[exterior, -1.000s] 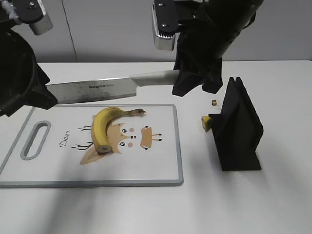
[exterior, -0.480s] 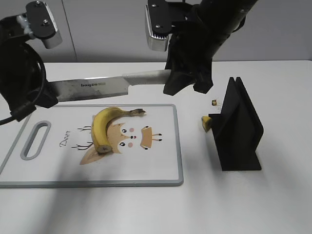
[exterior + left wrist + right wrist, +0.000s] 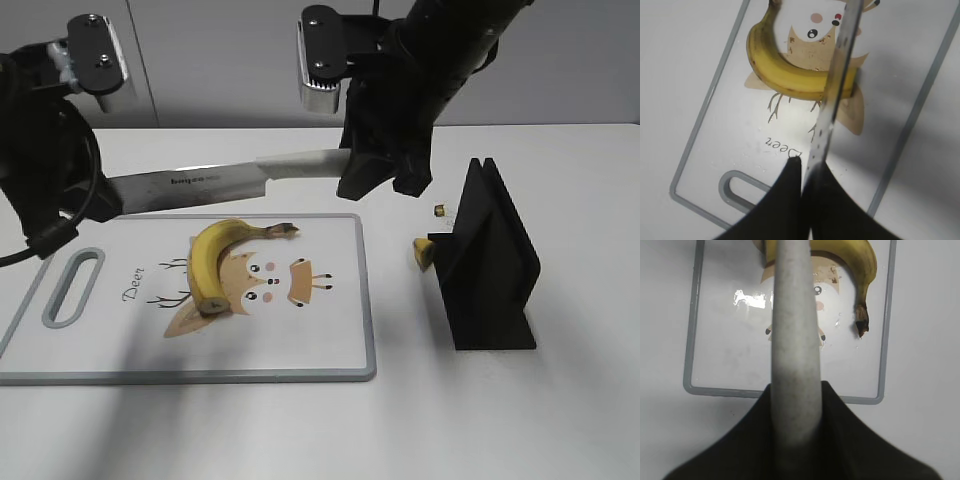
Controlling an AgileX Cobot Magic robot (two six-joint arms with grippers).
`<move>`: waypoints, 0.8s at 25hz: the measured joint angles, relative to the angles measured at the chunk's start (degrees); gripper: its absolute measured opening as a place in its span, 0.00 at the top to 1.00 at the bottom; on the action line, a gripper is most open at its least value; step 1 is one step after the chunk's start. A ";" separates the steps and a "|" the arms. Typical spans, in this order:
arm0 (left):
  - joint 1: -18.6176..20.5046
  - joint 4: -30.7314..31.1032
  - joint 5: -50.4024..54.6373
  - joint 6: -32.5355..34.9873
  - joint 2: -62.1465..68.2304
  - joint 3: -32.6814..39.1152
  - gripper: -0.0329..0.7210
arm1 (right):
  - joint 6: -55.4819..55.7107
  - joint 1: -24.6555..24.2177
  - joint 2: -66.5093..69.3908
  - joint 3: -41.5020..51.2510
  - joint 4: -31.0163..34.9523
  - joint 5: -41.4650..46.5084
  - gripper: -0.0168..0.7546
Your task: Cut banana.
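Note:
The banana [image 3: 215,255] lies curved on the white cutting board [image 3: 320,340], stem to the right and blunt cut end toward the front. A knife [image 3: 190,185] hangs level above the board's far edge. My right gripper [image 3: 385,170] is shut on its pale handle [image 3: 792,340]. My left gripper [image 3: 85,205] is shut on the blade's tip end [image 3: 837,85]. In the left wrist view the blade crosses over the banana [image 3: 785,82] near its cut end. The right wrist view shows the stem end of the banana [image 3: 862,260] beyond the handle.
A black knife stand [image 3: 490,260] stands right of the board. A small yellow banana chunk [image 3: 422,252] and a tiny dark bit [image 3: 439,210] lie beside it. The board has a grey rim, a handle slot [image 3: 72,288] at the left and a deer print.
The knife has shifted a little to the left with both grippers on it. The left arm's wrist has come down and turned. The banana has not moved.

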 joint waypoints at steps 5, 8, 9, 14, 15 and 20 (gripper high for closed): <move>-0.13 -0.54 -1.01 0.50 2.54 0.00 0.94 | 2.04 0.00 1.20 0.00 -0.60 1.63 0.76; -0.17 -0.42 -0.94 0.72 4.20 0.00 0.94 | 2.37 -0.05 3.33 0.00 -0.60 2.13 0.76; -0.17 -0.29 -0.99 0.77 4.69 0.00 0.94 | 2.45 -0.05 3.99 0.00 -0.54 2.18 0.76; -0.17 -0.39 -1.93 0.77 7.64 0.00 0.94 | 2.68 -0.05 6.31 -0.06 -0.98 1.54 0.76; -0.17 -0.50 -2.16 0.77 8.45 0.00 0.94 | 2.80 -0.05 6.75 -0.06 -1.11 1.35 0.76; -0.17 -0.99 -2.79 0.77 12.25 0.00 0.94 | 2.99 -0.05 9.80 -0.10 -1.12 1.18 0.76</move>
